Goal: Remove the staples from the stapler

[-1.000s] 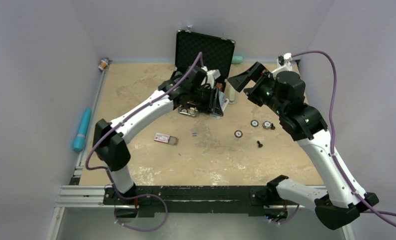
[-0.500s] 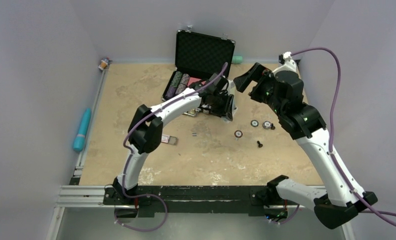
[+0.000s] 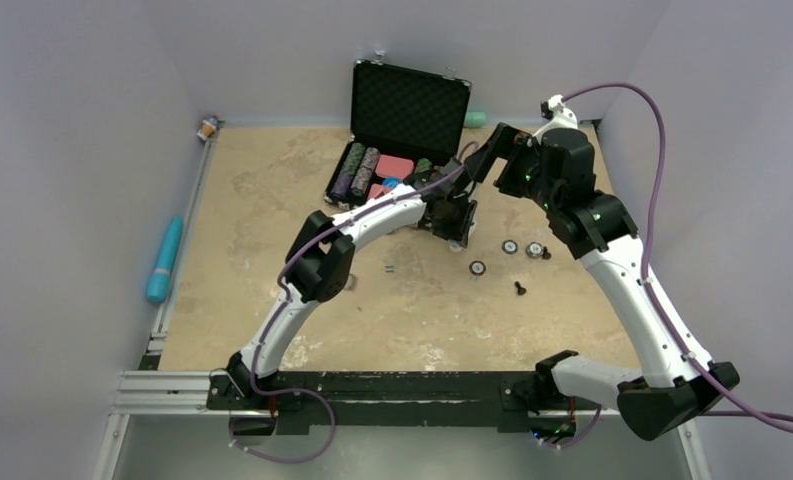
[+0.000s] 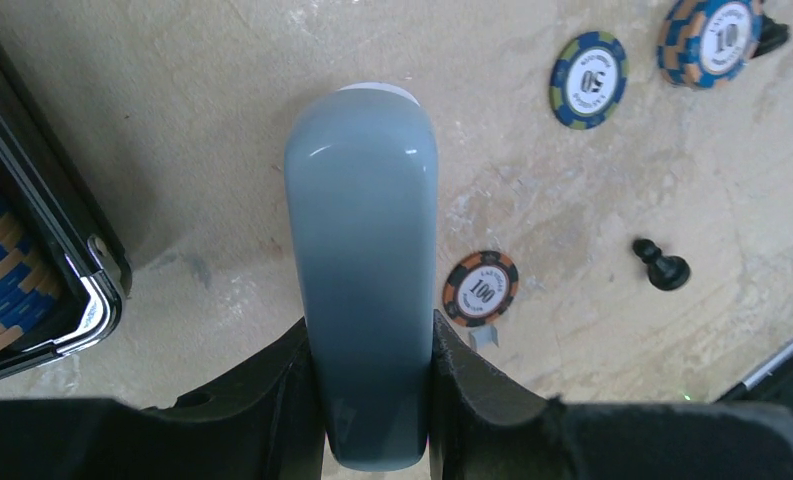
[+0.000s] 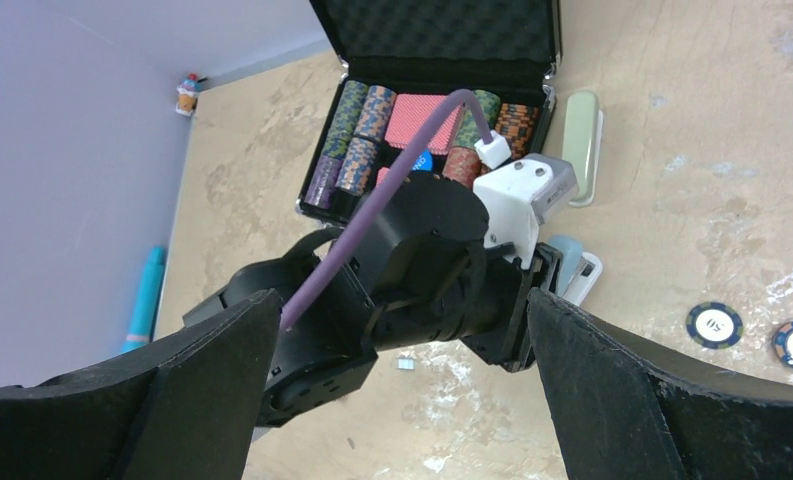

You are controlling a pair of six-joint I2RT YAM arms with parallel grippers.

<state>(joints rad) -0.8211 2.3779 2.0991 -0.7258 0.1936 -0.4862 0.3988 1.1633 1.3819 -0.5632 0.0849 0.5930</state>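
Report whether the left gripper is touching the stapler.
Touching: in the left wrist view, the left gripper clamps the grey-blue stapler, fingers flush on both sides.

Hidden: stapler [image 4: 362,250] underside (rear cut off); staples [image 3: 389,268] too small.

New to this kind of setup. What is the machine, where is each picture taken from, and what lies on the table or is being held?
Two white robot arms are bolted at the near edge of a table. One picture looks down from above and behind them. The other two come from a camera on each wrist. The left gripper is shut on a grey-blue stapler. The right gripper is open, holds nothing and faces the left wrist. On the table lie an open case, three loose chips, a black pawn and a tiny grey strip, the staples.
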